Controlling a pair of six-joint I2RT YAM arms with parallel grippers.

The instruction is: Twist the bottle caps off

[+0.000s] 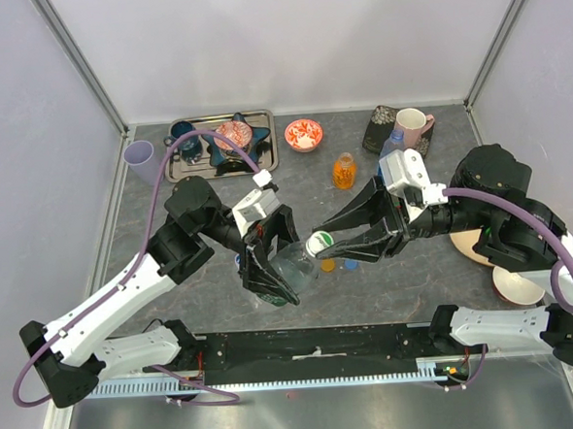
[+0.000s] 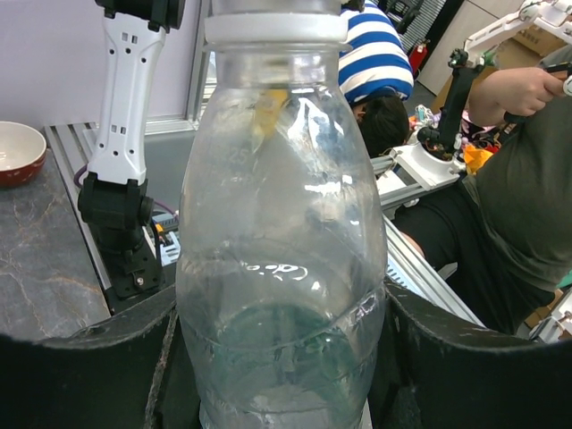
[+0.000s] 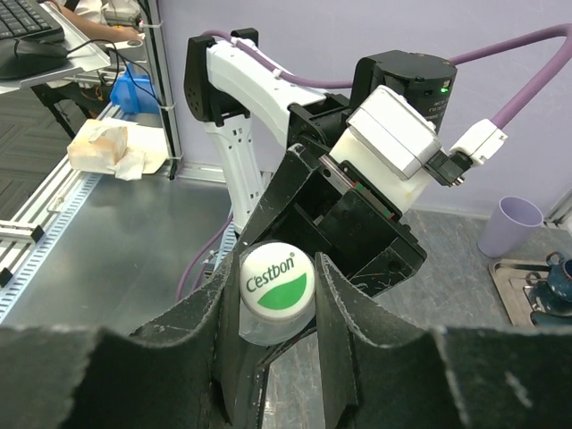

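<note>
Holding one bottle between two arms is where the trouble could start. Over the grey surface, the clear bottle sits a little toward six o'clock from the middle of the top view. It is tilted, with its neck pointing between one and two o'clock.

The left fingers are clamped on its lower body, one on each side, with the plastic wall against both. The right fingers come in from three o'clock. As far as the wrist view shows, they press on both sides of the white-and-green cap.

The biggest risk, to my eye, is the whole bottle turning with the cap. The wall looks thin and smooth, and the hold is low on the body, far from the neck, so a twist may spin or buckle it.

Next is the tilt. Any pull off the neck's axis could lever the bottle out of the left fingers.

Smaller still, the right fingers may skate round the slick rim and loosen nothing.

Least, a freed cap could drop and roll toward the near edge at six o'clock. It could also land by what look like an orange cap and a blue cap, which lie just below. The orange bottle at twelve o'clock stands well apart.
</note>
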